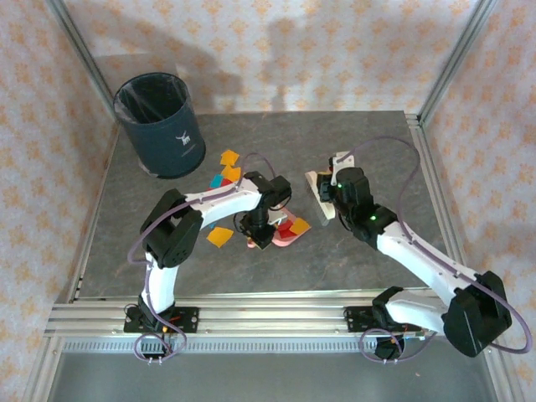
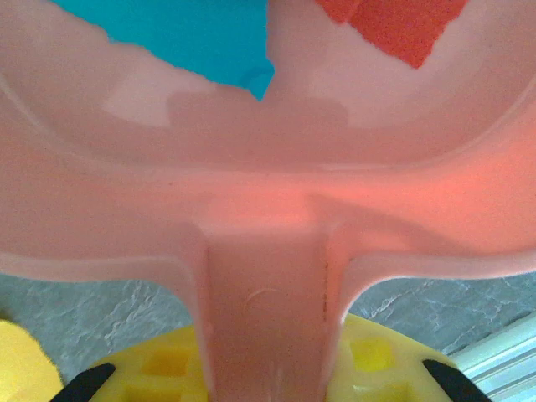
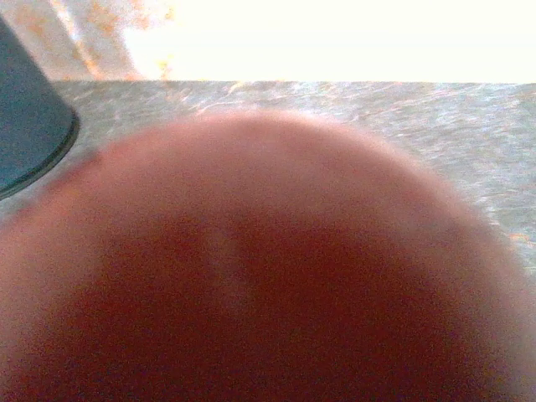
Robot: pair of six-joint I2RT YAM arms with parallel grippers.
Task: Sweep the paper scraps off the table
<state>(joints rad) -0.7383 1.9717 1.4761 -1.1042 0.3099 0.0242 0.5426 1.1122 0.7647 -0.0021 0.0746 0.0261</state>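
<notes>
Near the table's [image 1: 385,151] far-left corner stands the bin [image 1: 161,124]. Just right of it, several paper scraps [image 1: 228,157] lie loose on the stone. One orange scrap [image 1: 219,236] lies nearer the front edge, just left of the dustpan [image 1: 283,237].

The left gripper [image 1: 261,224] is clamped on the dustpan's handle near the table's middle, with a few scraps in the pan. The right gripper [image 1: 333,186] is closed on the brush [image 1: 319,199], held just right of the pan.

The main risk is to the light paper already collected. If the left arm tips or jerks the pan, those pieces could slide out. A fast brush stroke could flick loose scraps past the pan's lip or off the table. The scraps beside the bin lie behind the left arm, so reaching them with the brush could bring the two arms into contact.

The left wrist view shows what the overhead view hides. The handle runs straight between the left gripper's [image 2: 268,368] fingers, and a teal scrap [image 2: 193,38] and a red scrap [image 2: 402,25] sit deep in the dustpan [image 2: 268,209]. The right wrist view shows a blurred red-brown mass close to the lens, too soft to identify, with the bin's [image 3: 29,126] edge and the table [image 3: 377,109] behind it. The overhead view alone shows how the loose scraps are spread.
</notes>
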